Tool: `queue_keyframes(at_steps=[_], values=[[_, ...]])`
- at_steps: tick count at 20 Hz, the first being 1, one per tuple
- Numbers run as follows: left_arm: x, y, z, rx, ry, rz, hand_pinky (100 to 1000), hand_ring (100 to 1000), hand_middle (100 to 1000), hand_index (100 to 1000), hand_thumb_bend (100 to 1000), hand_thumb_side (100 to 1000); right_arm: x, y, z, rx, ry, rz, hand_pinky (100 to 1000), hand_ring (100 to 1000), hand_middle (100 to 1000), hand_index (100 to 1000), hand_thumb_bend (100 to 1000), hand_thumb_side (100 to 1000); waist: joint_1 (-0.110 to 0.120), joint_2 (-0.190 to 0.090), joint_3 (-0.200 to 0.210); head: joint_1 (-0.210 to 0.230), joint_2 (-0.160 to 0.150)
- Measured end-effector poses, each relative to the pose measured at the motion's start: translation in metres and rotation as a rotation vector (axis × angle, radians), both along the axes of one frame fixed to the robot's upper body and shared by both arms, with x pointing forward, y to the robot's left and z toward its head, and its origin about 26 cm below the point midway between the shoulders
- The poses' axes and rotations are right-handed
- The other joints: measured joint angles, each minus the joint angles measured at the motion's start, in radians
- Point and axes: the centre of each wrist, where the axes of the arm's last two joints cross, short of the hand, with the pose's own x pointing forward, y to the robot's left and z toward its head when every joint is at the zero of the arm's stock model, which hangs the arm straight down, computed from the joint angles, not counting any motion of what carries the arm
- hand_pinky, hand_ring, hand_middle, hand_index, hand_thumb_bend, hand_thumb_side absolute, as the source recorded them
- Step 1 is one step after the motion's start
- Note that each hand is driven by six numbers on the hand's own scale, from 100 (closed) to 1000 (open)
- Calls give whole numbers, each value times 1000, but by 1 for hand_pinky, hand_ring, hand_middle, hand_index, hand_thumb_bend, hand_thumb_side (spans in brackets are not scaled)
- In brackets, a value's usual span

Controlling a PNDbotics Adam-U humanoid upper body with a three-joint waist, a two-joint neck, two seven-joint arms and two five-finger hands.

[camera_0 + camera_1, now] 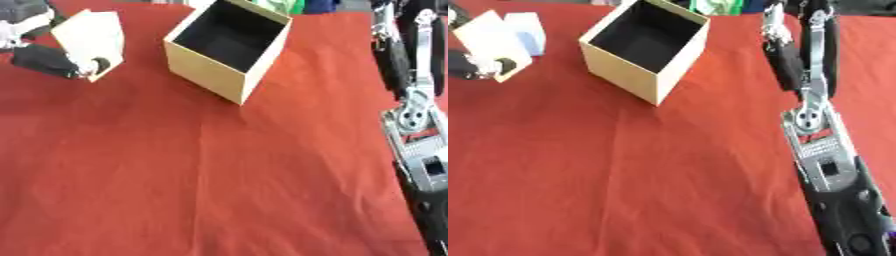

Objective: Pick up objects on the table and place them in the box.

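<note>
At far left of red-clothed bench (219,190), black left hand (48,61) curled on pale flat cardboard piece (92,40), raised beside open tan cardboard box (223,75). Right hand at upper right.

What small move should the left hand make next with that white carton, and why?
Probably carry it toward the robot's right, over the open box. The left hand is curled around the lower edge of the white carton, which sits left of the box. The box's dark interior looks empty, and its opening faces up. The right arm lies along the right side, away from both.
</note>
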Motion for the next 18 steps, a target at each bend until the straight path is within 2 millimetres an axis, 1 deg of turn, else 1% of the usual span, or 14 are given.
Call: queue_keyframes(at_steps=[5, 9, 10, 14, 18], values=[[-5, -22, 13, -44, -35, -71, 674, 769, 618, 458, 100, 587, 1, 1, 3, 0, -9, 4, 792, 751, 704, 1000, 100, 827, -7, 2, -8, -12, 1], [-8, -39, 22, -73, -76, -120, 671, 762, 612, 453, 100, 578, 2, 5, 8, -6, -25, 19, 792, 751, 704, 1000, 100, 826, -10, 13, -34, -6, 0], [-8, -42, 22, -79, -86, -129, 669, 761, 610, 453, 100, 581, 3, 6, 10, -6, -28, 22, 792, 751, 704, 1000, 100, 826, -10, 17, -43, 0, -2], [-4, -48, 24, -99, -128, -151, 659, 750, 603, 450, 100, 577, 4, 8, 13, -10, -38, 33, 793, 750, 703, 1000, 100, 828, -5, 36, -81, 35, -27], [1, -51, 32, -121, -204, -190, 641, 730, 590, 441, 100, 571, 5, 11, 18, -11, -51, 42, 793, 750, 703, 1000, 100, 830, 7, 58, -129, 70, -53]])
